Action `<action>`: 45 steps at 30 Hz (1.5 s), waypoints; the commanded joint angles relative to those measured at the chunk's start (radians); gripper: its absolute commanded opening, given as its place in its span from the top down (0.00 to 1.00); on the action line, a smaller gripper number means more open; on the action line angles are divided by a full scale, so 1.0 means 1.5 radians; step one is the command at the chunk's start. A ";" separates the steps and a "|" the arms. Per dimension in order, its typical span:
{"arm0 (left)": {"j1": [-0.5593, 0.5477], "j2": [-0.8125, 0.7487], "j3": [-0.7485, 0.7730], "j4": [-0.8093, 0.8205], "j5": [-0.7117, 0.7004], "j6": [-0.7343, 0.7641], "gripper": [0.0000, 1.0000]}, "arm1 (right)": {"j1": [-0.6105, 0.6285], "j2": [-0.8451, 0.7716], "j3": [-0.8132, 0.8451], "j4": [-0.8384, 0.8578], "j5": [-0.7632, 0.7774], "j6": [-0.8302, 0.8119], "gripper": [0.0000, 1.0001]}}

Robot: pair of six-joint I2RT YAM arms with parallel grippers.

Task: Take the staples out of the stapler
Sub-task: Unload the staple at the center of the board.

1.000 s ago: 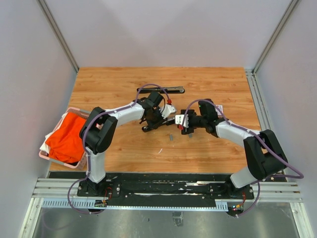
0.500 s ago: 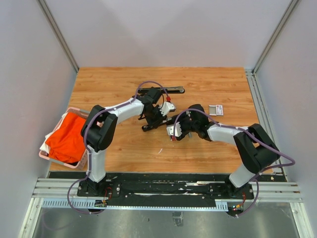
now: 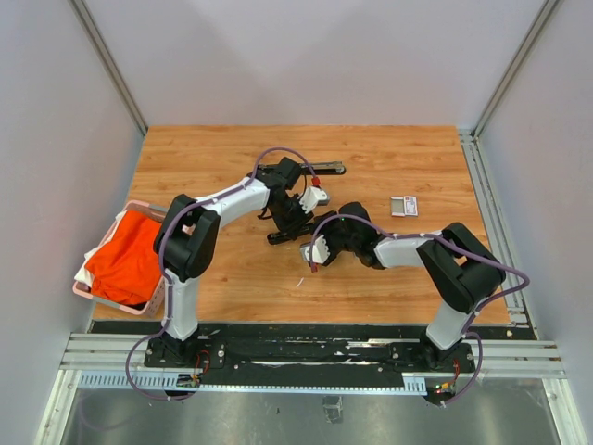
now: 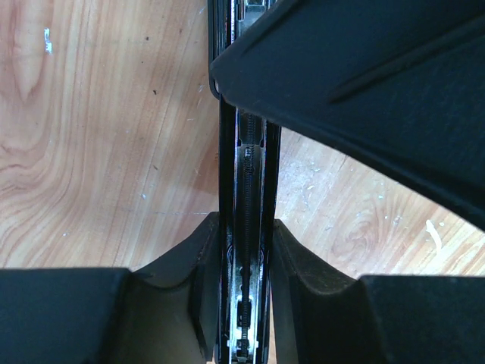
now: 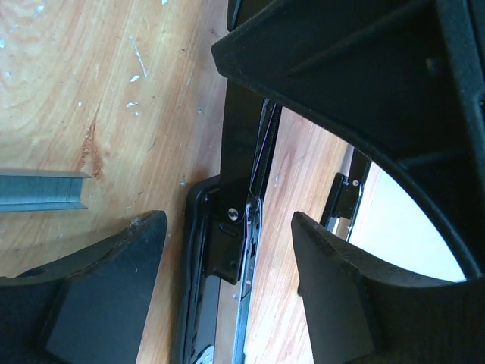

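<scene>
Stapler (image 4: 246, 167) pinched in left hand (image 4: 244, 227), right hand (image 5: 223, 227) spread open over its end

left end effector (image 4: 246, 262): clamped tight | right end effector (image 5: 227, 239): fingers apart, seemingly gripping nothing

the black stapler (image 4: 244, 174) is lying opened up flat around mid-table (image 3: 213, 158), spring rail showing, with a short silvery-grey strip of staples (image 5: 42, 189) flat just beside it
</scene>
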 commanded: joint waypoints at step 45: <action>0.038 0.009 0.048 -0.020 0.150 -0.030 0.96 | 0.051 0.162 0.000 0.322 0.127 0.104 0.60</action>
